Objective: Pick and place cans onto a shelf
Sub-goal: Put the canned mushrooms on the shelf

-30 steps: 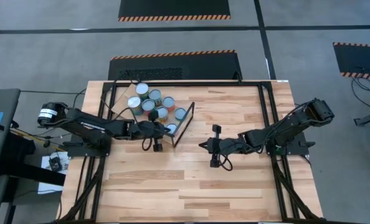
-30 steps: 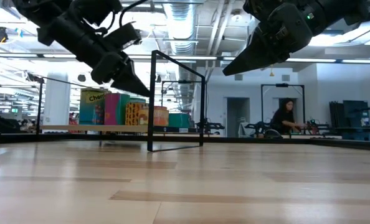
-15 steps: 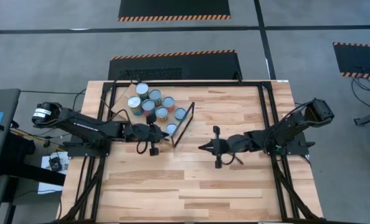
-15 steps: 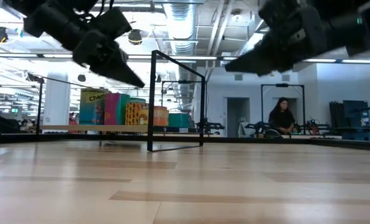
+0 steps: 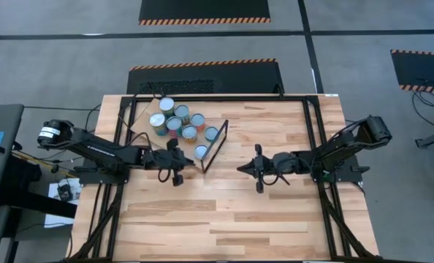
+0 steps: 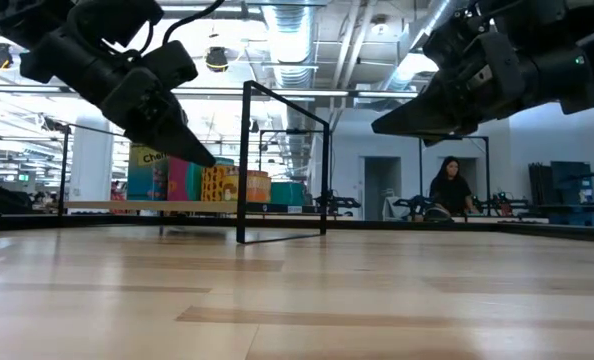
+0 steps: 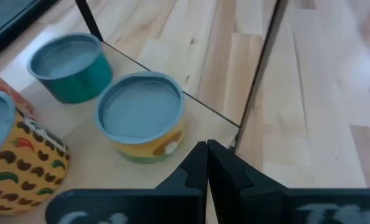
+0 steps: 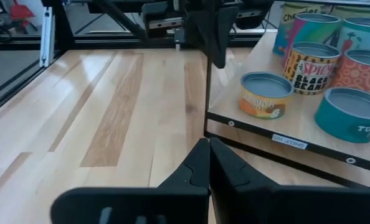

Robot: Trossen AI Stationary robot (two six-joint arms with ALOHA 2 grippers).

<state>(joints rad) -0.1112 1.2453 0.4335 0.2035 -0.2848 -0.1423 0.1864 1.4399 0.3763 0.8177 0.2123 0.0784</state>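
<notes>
the left arm reaches in from the table's left edge, and the left gripper hangs at the shelf's near edge. its fingers are pressed together with nothing between them. from its wrist, the tips point at a low yellow can with a pale-blue top, which stands at the shelf's near corner, apart from the gripper. a teal can sits just beside the yellow one, and a can patterned with dark beans stands at the other side.

from above, the cans cluster on the light-wood shelf at the table's upper left, about eight round tops close together. the shelf's thin black frame rises at its right end. at table height the tins line up along the raised board behind that frame.

further right, the right gripper hovers over bare planks near the table's middle, well apart from the shelf and pointing toward it. its fingers are also closed on each other and empty. the right arm runs back to its base at the table's right edge. beyond the table, a person is in the room behind.
</notes>
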